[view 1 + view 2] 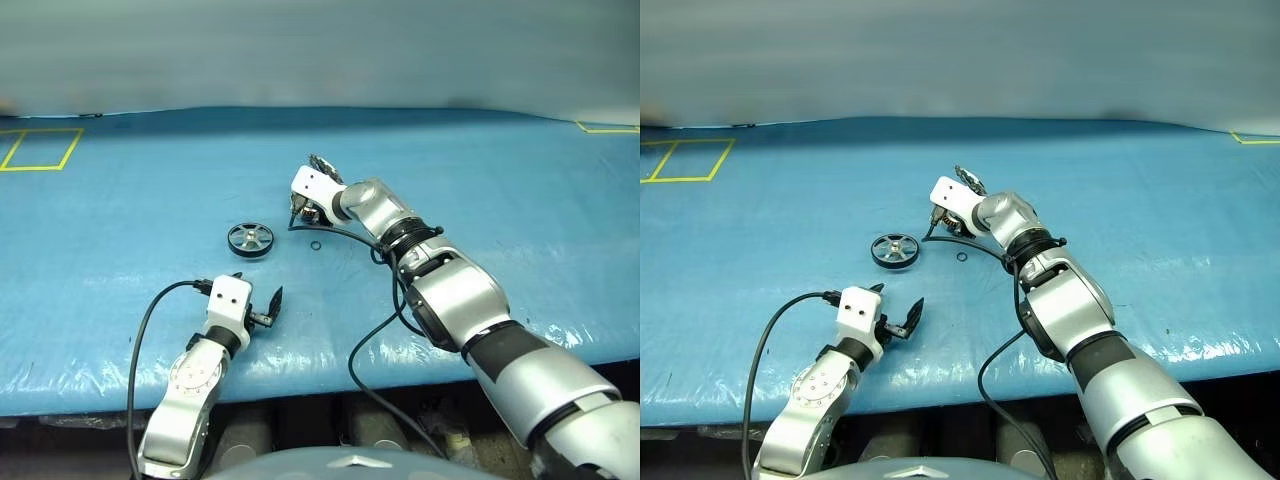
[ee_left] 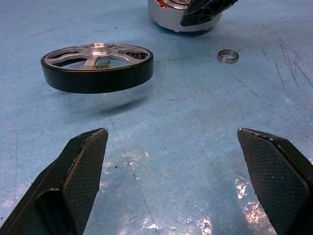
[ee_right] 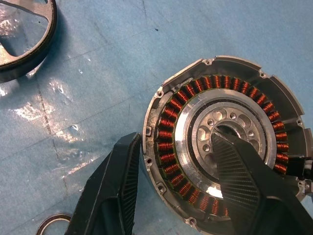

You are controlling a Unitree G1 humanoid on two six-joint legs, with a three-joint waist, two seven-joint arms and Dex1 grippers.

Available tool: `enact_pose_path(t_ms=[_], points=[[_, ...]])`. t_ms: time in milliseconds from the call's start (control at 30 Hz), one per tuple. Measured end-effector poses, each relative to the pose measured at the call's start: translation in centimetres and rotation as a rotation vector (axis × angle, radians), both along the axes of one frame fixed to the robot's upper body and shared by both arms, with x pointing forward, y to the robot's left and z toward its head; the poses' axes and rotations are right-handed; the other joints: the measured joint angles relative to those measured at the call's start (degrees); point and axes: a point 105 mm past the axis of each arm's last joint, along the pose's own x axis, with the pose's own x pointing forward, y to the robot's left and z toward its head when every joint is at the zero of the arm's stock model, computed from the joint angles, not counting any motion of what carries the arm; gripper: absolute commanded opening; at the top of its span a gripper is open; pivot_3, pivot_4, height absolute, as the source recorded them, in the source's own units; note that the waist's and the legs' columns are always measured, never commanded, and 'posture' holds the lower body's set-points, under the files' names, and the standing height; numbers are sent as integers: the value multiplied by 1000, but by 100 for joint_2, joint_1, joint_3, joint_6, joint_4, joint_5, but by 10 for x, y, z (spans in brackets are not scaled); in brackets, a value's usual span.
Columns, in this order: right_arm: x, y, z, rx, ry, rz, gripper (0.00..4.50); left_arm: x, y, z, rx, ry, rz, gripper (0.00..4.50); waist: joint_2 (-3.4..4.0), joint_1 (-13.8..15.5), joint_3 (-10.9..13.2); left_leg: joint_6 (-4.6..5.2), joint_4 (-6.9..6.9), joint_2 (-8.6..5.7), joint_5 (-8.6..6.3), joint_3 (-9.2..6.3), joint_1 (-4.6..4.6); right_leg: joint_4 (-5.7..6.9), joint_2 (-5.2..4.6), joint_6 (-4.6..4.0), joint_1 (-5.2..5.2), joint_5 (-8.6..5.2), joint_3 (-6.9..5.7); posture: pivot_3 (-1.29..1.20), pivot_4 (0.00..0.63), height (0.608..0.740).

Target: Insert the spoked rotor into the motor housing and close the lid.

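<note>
The motor housing (image 3: 234,83) stands open upward on the blue mat, showing its copper windings and central hub. Its lid (image 1: 322,164) stands raised at the far rim. My right gripper (image 3: 173,134) is shut on the motor housing, one finger outside the rim and the other down in the hub. The spoked rotor (image 1: 249,240), a dark wheel with a silver hub, lies flat to the housing's left. My left gripper (image 1: 258,287) is open and empty, low over the mat, short of the rotor (image 2: 98,66).
A tiny metal ring (image 1: 316,247) lies on the mat just in front of the housing. Black cables (image 1: 365,350) trail from both wrists. Yellow tape marks (image 1: 40,150) sit at the far left. The mat's front edge (image 1: 330,385) runs just behind my left wrist.
</note>
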Motion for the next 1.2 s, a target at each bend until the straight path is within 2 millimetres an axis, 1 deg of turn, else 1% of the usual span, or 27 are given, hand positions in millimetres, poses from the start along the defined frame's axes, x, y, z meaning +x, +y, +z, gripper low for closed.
enact_pose_path(t_ms=[33, 300, 400, 467, 533, 633, 700, 767, 867, 933, 1000, 1067, 1133, 1200], points=[[0, 0, 0, 2, 3, -1, 1935, 0, 0, 0, 0, -1, -2, 4500, 1, -1, -1, 0, 0, 0, 0, 0, 0, 0, 0, 0, 0, 0, 0, 0, 150, 740], [-1, 0, 0, 66, 9, -23, 1922, 3, -5, 2, -9, -9, -19, 4500, 6, 2, -4, 1, 0, 0, 2, 0, 1, 2, 0, 0, 2, 0, 0, 0, 150, 740], [-7, -7, 2, 103, 5, -16, 1901, 3, -8, 2, -14, -6, -30, 4500, 6, 20, -4, 4, -1, 0, 0, -3, -5, -1, -1, 0, 0, 1, -2, 0, 150, 740], [-17, -12, 4, 130, 3, -5, 1895, 3, -9, 0, -13, 0, -39, 4500, 6, 30, -4, 7, -2, -1, -2, -6, -17, -1, -1, 1, -11, 1, -4, 0, 150, 740], [-25, -12, 5, 144, 12, -1, 1881, 4, -10, 0, -13, 0, -45, 4500, 7, 26, -3, 8, -3, -1, -2, -5, -22, -2, -1, 1, -17, 1, -4, 0, 150, 740], [-44, -22, 8, 162, 10, -18, 1877, 7, -14, 2, -15, -6, -66, 4500, 7, 53, -3, 9, -3, -1, -3, -9, -28, -6, 0, 2, -19, 1, -8, 0, 150, 740], [-60, -26, 14, 178, -6, -19, 1853, 10, -14, 1, -12, -2, -75, 4500, 8, 90, -3, 9, 0, -2, -3, -10, -32, -6, 0, 2, -21, 1, -10, 0, 150, 740], [-70, -30, 22, 188, -26, -28, 1852, 10, -14, 0, -11, 0, -80, 4500, 9, 85, -2, 9, 5, -3, -2, -9, -32, -6, 0, 3, -20, 2, -9, 0, 150, 740], [-84, -40, 36, 194, -71, -56, 1851, 10, -15, 0, -11, 3, -84, 4500, 9, 103, -2, 9, 15, -3, -2, -16, -29, -6, 1, 3, -11, 2, -13, 0, 150, 740], [-95, -46, 37, 200, -72, -77, 1851, 10, -14, -1, -11, 6, -85, 4500, 9, 116, -2, 10, 19, -3, -2, -20, -27, -5, 2, 3, -6, 2, -15, 0, 150, 740], [-107, -49, 31, 200, -41, -87, 1851, 9, -14, -2, -9, 9, -89, 4500, 9, 119, -2, 10, 21, -4, -2, -20, -27, -5, 2, 3, -5, 2, -15, 0, 150, 740], [-123, -48, 23, 215, 15, -93, 1851, 9, -15, -2, -9, 10, -92, 4500, 9, 119, -2, 11, 21, -5, -2, -21, -27, -5, 4, 3, -5, 2, -16, 0, 150, 740], [-145, -39, 9, 231, 99, -77, 1850, 9, -14, -2, -9, 11, -95, 4500, 9, 102, -2, 11, 20, -4, -2, -22, -27, -5, 6, 3, -6, 2, -16, 0, 150, 740], [-162, -28, -4, 253, 186, -59, 1850, 9, -14, -1, -11, 9, -96, 4500, 9, 84, -2, 11, 23, -4, -2, -21, -27, -4, 7, 3, -5, 2, -15, 0, 150, 740]])
